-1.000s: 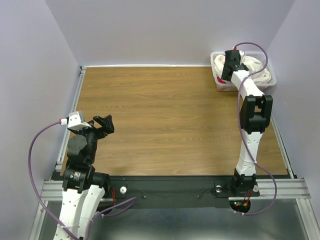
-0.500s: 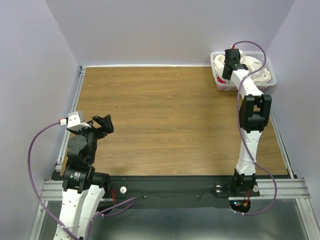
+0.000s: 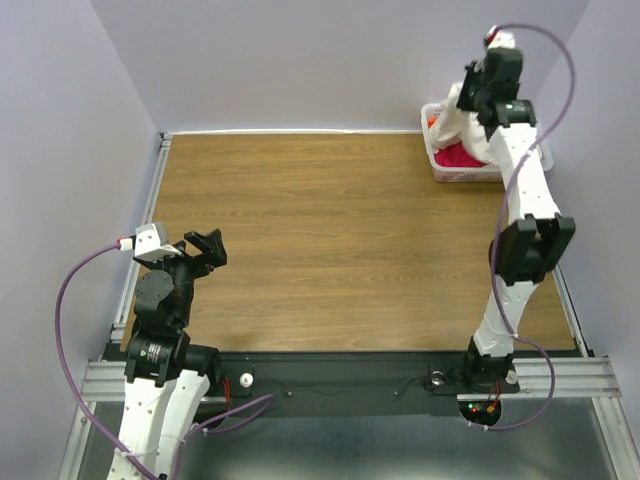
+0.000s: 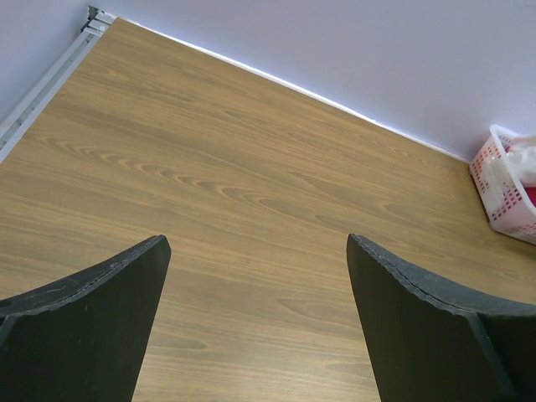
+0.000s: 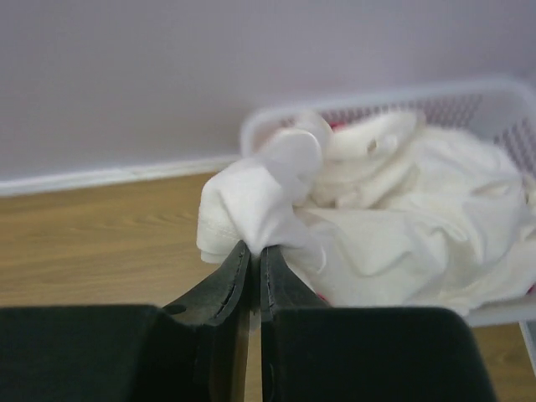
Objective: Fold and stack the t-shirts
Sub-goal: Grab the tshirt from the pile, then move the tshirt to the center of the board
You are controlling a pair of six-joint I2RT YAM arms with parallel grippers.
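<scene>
My right gripper (image 5: 255, 249) is shut on a bunched fold of the off-white t-shirt (image 5: 394, 209) and holds it lifted above the white lattice basket (image 3: 445, 172) at the table's far right corner; the shirt (image 3: 462, 122) hangs from the gripper (image 3: 470, 92) down into the basket. The magenta-pink t-shirt (image 3: 458, 157) lies in the basket, now partly uncovered. My left gripper (image 4: 255, 251) is open and empty, hovering over bare wood at the near left (image 3: 208, 245). The basket also shows at the right edge of the left wrist view (image 4: 505, 184).
The wooden table (image 3: 330, 240) is bounded by a metal rail (image 3: 150, 210) on the left and purple walls at the back and sides. The basket sits against the back wall.
My right gripper has risen out of the basket, pulling the off-white shirt up with it and partly uncovering the pink shirt. The left arm has not moved.
</scene>
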